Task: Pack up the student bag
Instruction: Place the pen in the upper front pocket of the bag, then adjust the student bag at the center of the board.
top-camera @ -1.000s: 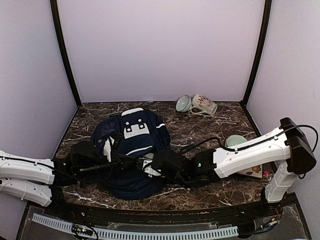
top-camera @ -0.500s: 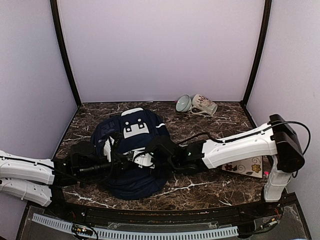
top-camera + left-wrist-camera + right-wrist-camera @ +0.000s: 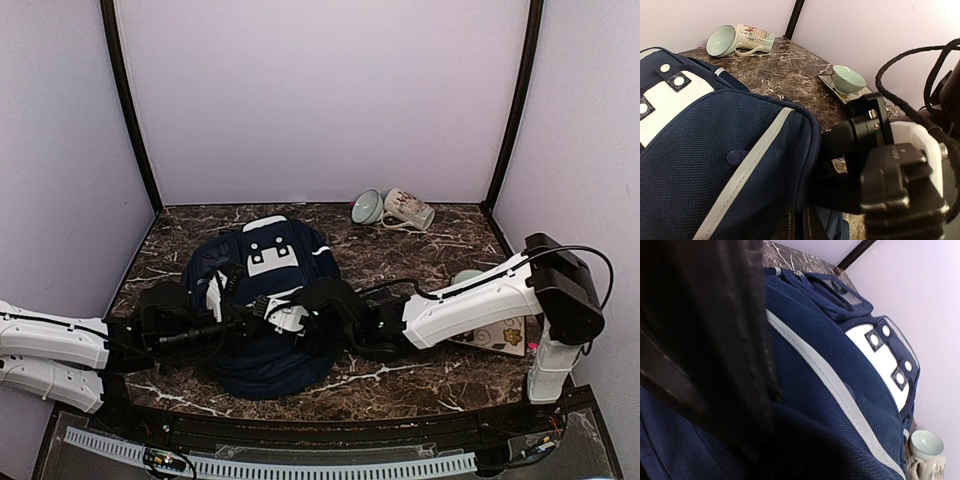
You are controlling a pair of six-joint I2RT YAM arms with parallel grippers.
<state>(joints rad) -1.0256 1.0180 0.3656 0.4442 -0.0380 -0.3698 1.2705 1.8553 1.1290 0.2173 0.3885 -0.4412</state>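
Note:
The student bag (image 3: 268, 290) lies flat on the marble table, navy with a white patch (image 3: 270, 258) and pale stripe trim. My left gripper (image 3: 232, 326) comes in from the left and is shut on the bag's fabric edge; its dark fingertips (image 3: 790, 227) pinch the rim beside the stripe. My right gripper (image 3: 280, 312) reaches in from the right, low over the bag's middle. In the right wrist view the dark body of my left gripper blocks the left side above the bag (image 3: 840, 360), and the jaw gap is hidden. The left wrist view shows the bag (image 3: 715, 150) and the right arm's wrist (image 3: 890, 165) close by.
A patterned mug (image 3: 408, 210) lies on its side beside a pale green bowl (image 3: 367, 207) at the back. A floral tray (image 3: 492, 335) with a green cup (image 3: 466, 278) sits at the right, under the right arm. Purple walls enclose the table.
My right arm has swung left and further over the bag, uncovering the tray at the right. The left arm and the bag's edge stay where they were.

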